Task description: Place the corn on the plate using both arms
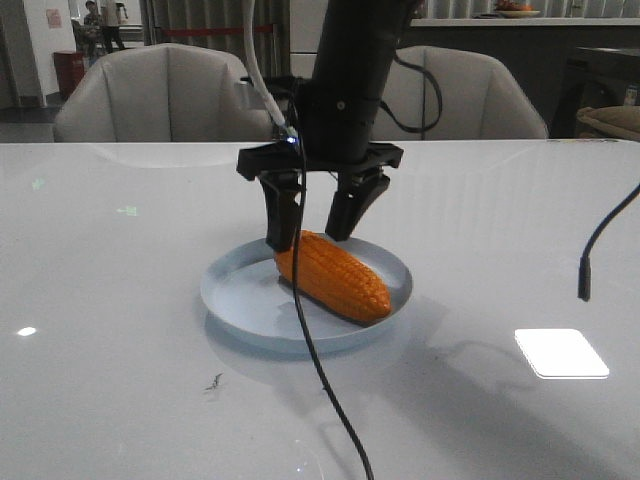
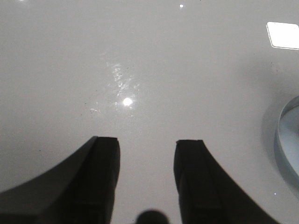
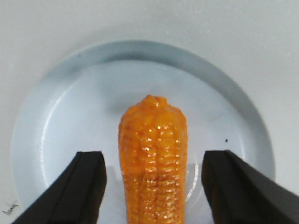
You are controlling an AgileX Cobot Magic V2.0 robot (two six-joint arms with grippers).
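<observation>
Orange plastic corn cob (image 1: 333, 276) lies on pale blue round plate (image 1: 232, 300) | right claw (image 1: 312, 232) open, straddling cob's far end, fingers across its long axis | left claw (image 2: 146, 154) open, empty, beside plate over white surface (image 2: 140, 56)

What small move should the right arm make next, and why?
Probably lift the right end effector straight up. The corn already lies on the plate, and the jaws stand open on either side of it with visible gaps, so nothing is left to release.

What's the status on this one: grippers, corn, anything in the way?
Right gripper open, straddling the corn. Corn lying on the plate. Left gripper open, empty, over bare table beside plate. Nothing in the way.
</observation>
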